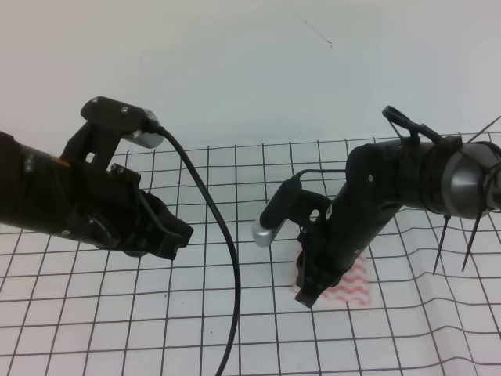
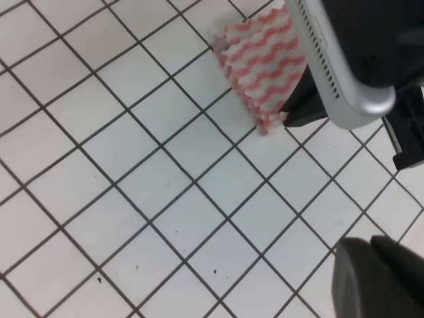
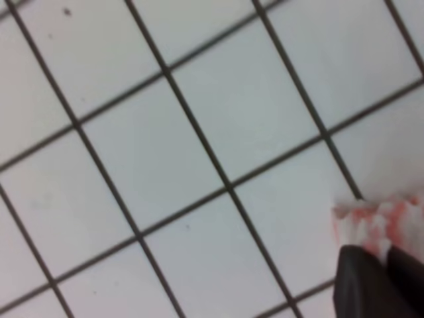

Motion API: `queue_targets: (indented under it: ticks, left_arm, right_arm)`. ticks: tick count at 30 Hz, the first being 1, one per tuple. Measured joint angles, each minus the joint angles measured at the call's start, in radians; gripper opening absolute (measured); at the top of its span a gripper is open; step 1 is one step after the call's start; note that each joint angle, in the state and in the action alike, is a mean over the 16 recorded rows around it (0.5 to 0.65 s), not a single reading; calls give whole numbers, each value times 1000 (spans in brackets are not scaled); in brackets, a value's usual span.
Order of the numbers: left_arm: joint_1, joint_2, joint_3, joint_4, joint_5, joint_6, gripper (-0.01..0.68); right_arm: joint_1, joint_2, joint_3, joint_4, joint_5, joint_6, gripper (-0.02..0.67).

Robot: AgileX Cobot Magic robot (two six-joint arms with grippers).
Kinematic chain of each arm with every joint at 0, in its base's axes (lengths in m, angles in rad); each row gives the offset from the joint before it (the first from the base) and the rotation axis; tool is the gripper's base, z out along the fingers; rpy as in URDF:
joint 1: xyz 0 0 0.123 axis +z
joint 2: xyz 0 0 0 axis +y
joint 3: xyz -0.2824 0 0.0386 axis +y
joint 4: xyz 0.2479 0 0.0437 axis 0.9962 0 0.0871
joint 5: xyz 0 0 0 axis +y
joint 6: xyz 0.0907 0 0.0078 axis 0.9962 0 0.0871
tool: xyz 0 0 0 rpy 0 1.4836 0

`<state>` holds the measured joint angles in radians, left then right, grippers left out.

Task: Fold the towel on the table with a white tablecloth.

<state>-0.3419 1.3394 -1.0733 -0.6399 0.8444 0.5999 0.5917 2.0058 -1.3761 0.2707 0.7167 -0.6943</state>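
The tabletop point(image 1: 102, 313) fills the lower part of the exterior high view, and the white tablecloth point(image 1: 407, 337) with its thin black grid lies over all of it, faintly rippled on the far right below the right arm. Both arms reach in from the sides over this cloth. The left gripper point(image 1: 168, 235) hangs above the bare grid, well apart from the towel, with a black cable point(image 1: 227, 258) looping down just beside it; its tips are foreshortened in the exterior view and only a dark corner of it enters the left wrist view, so I cannot tell whether its jaws stand apart or together. The right gripper point(image 1: 307, 291) points steeply down with its tips at the tablecloth, right at the near-left edge of the towel point(image 1: 352, 283), which spreads away behind and to the outer side of it, mostly hidden by the arm. In the left wrist view the towel point(image 2: 262, 63), white with pink-red wavy stripes, is bunched at its edge and partly under the right arm's housing. In the right wrist view the two dark fingertips point(image 3: 371, 285) sit close together with a bunched pink-and-white bit of towel point(image 3: 377, 222) right at their ends, so the gripper appears pinched on the towel's edge.
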Motion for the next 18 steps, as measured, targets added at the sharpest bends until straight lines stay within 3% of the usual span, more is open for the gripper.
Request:
queue_targets:
  ticks: [10,18]
  left_arm:
    - [0,0,0,0,1,3,-2]
    - [0,0,0,0,1,3,-2]
  right_arm:
    - [-3,-37,0,24,-28,-19,236]
    - [-54,-123,0,-12,-54,51,132]
